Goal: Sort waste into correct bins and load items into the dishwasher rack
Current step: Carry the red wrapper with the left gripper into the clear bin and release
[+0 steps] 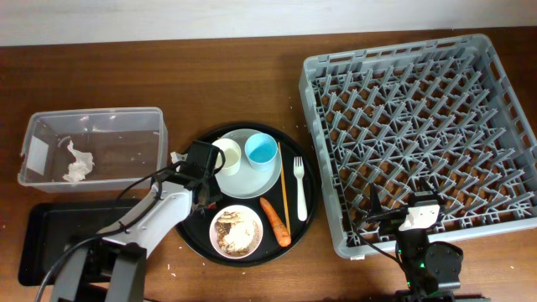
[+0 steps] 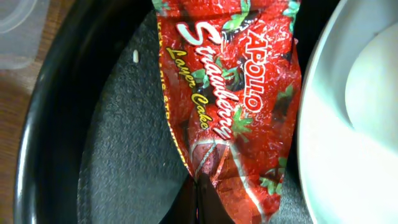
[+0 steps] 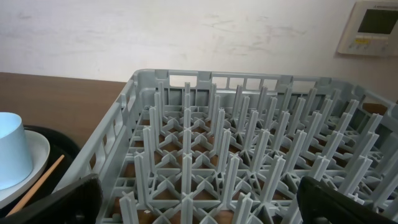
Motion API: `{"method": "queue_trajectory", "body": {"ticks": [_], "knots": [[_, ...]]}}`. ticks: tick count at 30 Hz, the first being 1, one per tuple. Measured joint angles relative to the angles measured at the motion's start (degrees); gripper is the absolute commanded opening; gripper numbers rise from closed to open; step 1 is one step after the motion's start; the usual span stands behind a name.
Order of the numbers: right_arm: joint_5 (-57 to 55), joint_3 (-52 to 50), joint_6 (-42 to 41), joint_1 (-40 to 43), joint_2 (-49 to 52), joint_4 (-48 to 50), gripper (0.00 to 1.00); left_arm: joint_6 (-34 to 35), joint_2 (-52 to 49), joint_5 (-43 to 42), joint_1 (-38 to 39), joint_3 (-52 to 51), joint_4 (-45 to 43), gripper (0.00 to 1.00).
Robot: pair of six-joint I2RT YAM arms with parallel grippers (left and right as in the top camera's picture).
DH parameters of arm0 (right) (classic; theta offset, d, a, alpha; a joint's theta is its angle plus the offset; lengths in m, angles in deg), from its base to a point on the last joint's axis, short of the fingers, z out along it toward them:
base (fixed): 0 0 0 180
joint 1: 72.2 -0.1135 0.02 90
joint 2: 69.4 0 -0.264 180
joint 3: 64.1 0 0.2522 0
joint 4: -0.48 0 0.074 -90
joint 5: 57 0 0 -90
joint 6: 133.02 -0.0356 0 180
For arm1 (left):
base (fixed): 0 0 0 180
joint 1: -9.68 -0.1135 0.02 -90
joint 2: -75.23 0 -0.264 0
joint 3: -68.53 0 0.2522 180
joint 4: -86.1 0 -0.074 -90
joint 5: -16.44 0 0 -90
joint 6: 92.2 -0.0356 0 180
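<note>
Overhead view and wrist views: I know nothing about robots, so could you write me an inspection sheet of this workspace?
Surface: brown wooden table.
Job's things: grey rack empty; clear tub holds a tissue; flat black tray, nothing seen in it; round black tray carries plate with white cup and blue cup, bowl of scraps, carrot, fork, stick, red wrapper.
Clutter: one rice-like grain on the round tray.
Grippers: left tool closed on the wrapper's end; right tool open, at the rack's near edge.
Cables: black cable along the left arm.
Surroundings: pale wall, wall control panel.
</note>
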Motion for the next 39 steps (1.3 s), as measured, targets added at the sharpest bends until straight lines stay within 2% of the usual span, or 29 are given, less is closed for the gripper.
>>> {"method": "queue_trajectory", "body": {"ticks": [6,10,12,14,17,19,24,25,26,27,28,29,32,35,39], "knots": [[0.0,0.0,0.0,0.0,0.0,0.0,0.99,-1.0,12.5,0.0,0.0,5.1,8.6,0.0],[0.0,0.0,0.0,0.0,0.0,0.0,0.99,-1.1,20.9,0.4,-0.3,8.7,10.9,0.0],[0.0,0.0,0.0,0.0,0.0,0.0,0.99,-1.1,23.8,0.9,-1.8,9.5,10.9,0.0],[0.0,0.0,0.0,0.0,0.0,0.0,0.99,-1.2,26.3,1.5,-6.4,10.0,10.3,0.0],[0.0,0.0,0.0,0.0,0.0,0.0,0.99,-1.2,26.2,2.3,-15.0,10.1,9.3,0.0],[0.0,0.0,0.0,0.0,0.0,0.0,0.99,-1.2,23.7,2.9,-22.6,10.2,5.5,0.0],[0.0,0.0,0.0,0.0,0.0,0.0,0.99,-1.2,11.7,1.5,-30.3,10.3,-4.5,0.02],[0.0,0.0,0.0,0.0,0.0,0.0,0.99,-1.2,9.6,0.6,-30.9,10.3,-5.2,0.06],[0.0,0.0,0.0,0.0,0.0,0.0,0.99,-1.2,7.5,-0.8,-31.9,10.4,-7.3,0.24],[0.0,0.0,0.0,0.0,0.0,0.0,0.99,-1.2,6.2,-1.6,-32.6,10.4,-8.0,0.56],[0.0,0.0,0.0,0.0,0.0,0.0,0.99,-1.4,5.5,-2.0,-33.1,10.4,-8.4,0.81],[0.0,0.0,0.0,0.0,0.0,0.0,0.99,-1.5,4.9,-2.4,-33.8,10.4,-9.2,0.93],[0.0,0.0,0.0,0.0,0.0,0.0,0.99,-1.4,4.9,-2.9,-34.9,10.4,-9.8,0.93],[0.0,0.0,0.0,0.0,0.0,0.0,0.99,-1.5,4.9,-5.3,-35.0,10.4,-9.8,0.76],[0.0,0.0,0.0,0.0,0.0,0.0,0.99,-3.9,8.5,-12.7,-35.0,13.3,0.0,0.74]]}}
